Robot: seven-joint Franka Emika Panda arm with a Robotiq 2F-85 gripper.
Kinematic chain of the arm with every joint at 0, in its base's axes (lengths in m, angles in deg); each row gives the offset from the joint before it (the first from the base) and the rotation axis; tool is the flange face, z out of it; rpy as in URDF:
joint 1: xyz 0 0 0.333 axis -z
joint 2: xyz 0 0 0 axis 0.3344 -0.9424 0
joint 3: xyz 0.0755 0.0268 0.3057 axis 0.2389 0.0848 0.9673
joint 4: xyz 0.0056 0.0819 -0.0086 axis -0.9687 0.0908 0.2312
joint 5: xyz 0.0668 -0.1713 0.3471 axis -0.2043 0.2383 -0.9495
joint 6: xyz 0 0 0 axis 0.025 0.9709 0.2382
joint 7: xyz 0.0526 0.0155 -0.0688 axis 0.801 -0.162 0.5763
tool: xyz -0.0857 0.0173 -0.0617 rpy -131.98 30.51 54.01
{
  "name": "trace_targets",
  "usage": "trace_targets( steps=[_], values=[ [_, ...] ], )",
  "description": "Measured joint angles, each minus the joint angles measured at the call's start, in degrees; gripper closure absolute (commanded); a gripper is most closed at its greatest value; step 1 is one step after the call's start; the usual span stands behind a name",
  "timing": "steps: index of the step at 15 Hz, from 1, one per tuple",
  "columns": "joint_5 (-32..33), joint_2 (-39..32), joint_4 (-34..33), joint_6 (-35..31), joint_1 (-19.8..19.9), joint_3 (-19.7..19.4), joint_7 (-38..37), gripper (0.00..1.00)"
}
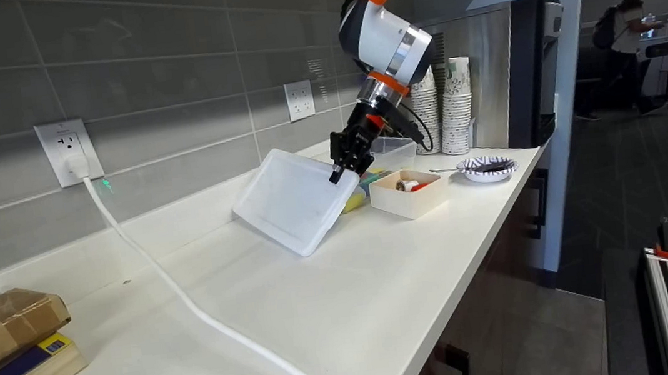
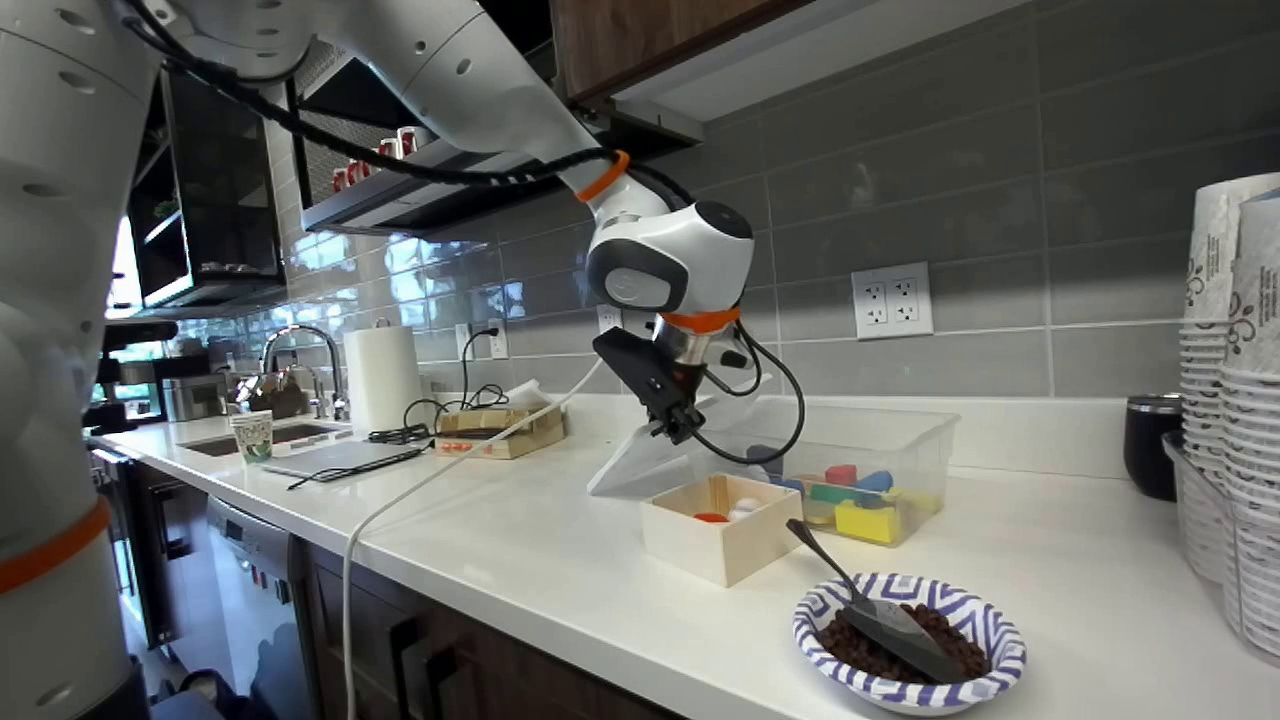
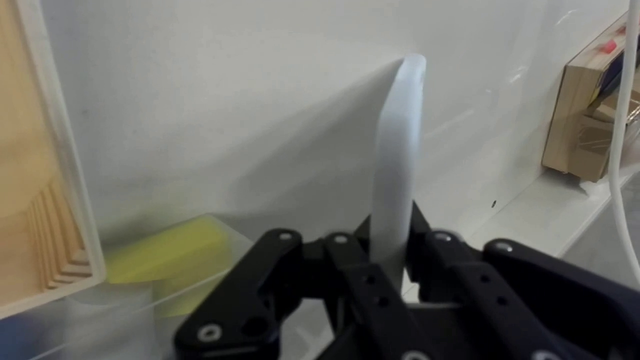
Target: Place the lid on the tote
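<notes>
The lid (image 1: 295, 201) is a flat pale translucent panel, tilted steeply, its lower corner at or just above the counter. In an exterior view the lid (image 2: 630, 465) is partly hidden behind the gripper and a wooden box. In the wrist view the lid (image 3: 400, 145) shows nearly edge-on between the fingers. My gripper (image 1: 343, 172) is shut on the lid's upper edge; it also shows in an exterior view (image 2: 668, 430) and in the wrist view (image 3: 390, 227). The clear tote (image 2: 915, 450) holds several coloured blocks and stands beside the lid, against the wall; it also shows here (image 1: 394, 150).
A wooden box (image 1: 401, 200) with small items stands in front of the tote (image 2: 690, 535). A patterned bowl (image 2: 1003, 650) with a dark utensil sits near the counter edge. Stacked paper cups (image 1: 457, 120) stand behind. A white cable (image 1: 197, 310) crosses the counter near stacked boxes (image 1: 4, 326).
</notes>
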Motion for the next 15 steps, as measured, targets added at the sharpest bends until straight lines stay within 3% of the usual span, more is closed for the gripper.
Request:
trace_targets(
  steps=[5, 15],
  values=[
    [-6.3, 1.5, 2.9, -1.6, 0.0, 0.2, 3.6, 0.98],
    [-29.0, 11.6, 14.5, -10.1, -2.8, 0.5, 14.5, 0.98]
  ],
)
